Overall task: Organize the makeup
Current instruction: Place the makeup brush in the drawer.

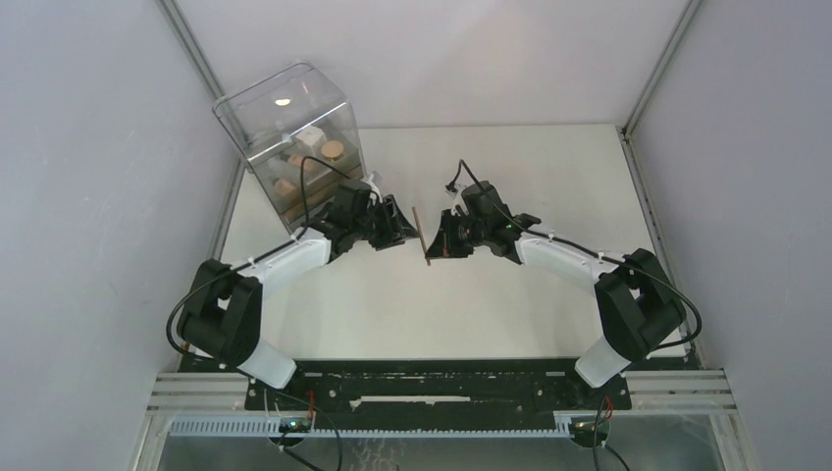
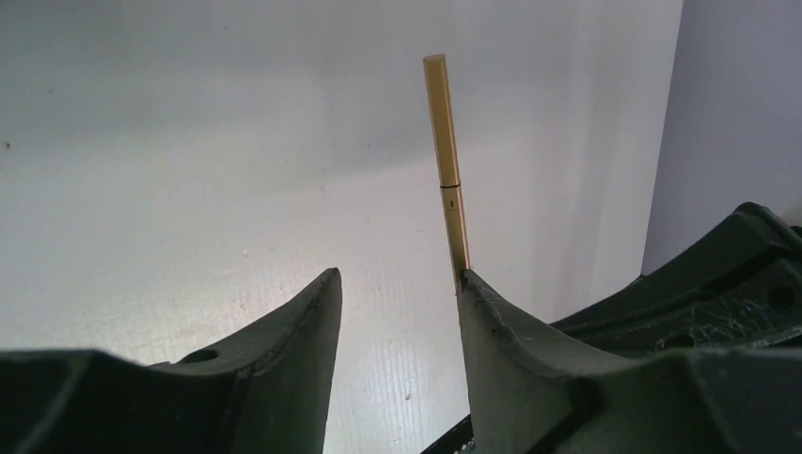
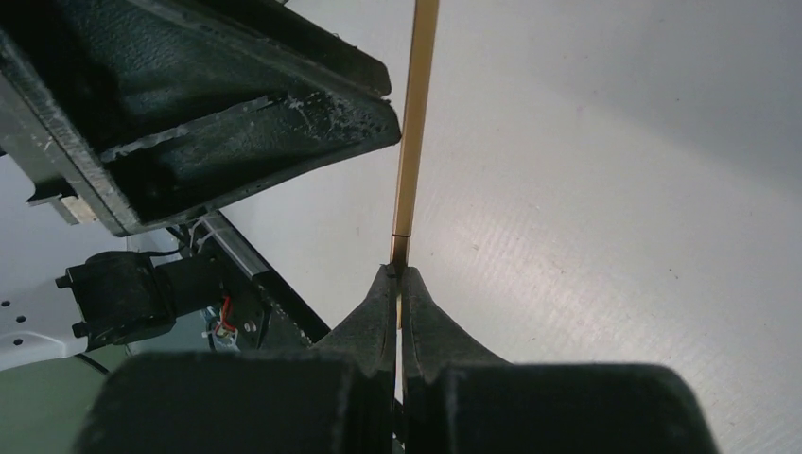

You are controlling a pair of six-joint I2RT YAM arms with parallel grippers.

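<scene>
A thin gold makeup stick (image 1: pixel 423 235) is held roughly level over the middle of the table between my two grippers. My right gripper (image 1: pixel 442 235) is shut on its near end, and in the right wrist view the jaws (image 3: pixel 399 276) pinch the stick (image 3: pixel 413 142). My left gripper (image 1: pixel 400 226) is open just left of the stick. In the left wrist view (image 2: pixel 397 293) the stick (image 2: pixel 445 142) rises from behind the tip of the right finger (image 2: pixel 487 312), not between the jaws. More makeup sits in the clear box: a tan compact (image 1: pixel 334 150), a white cube (image 1: pixel 312 137) and beige pieces.
The big clear plastic box with drawers (image 1: pixel 257 108) stands at the back left, close behind my left arm. The enclosure walls rise on both sides. The left gripper's finger (image 3: pixel 236 123) fills the upper left of the right wrist view.
</scene>
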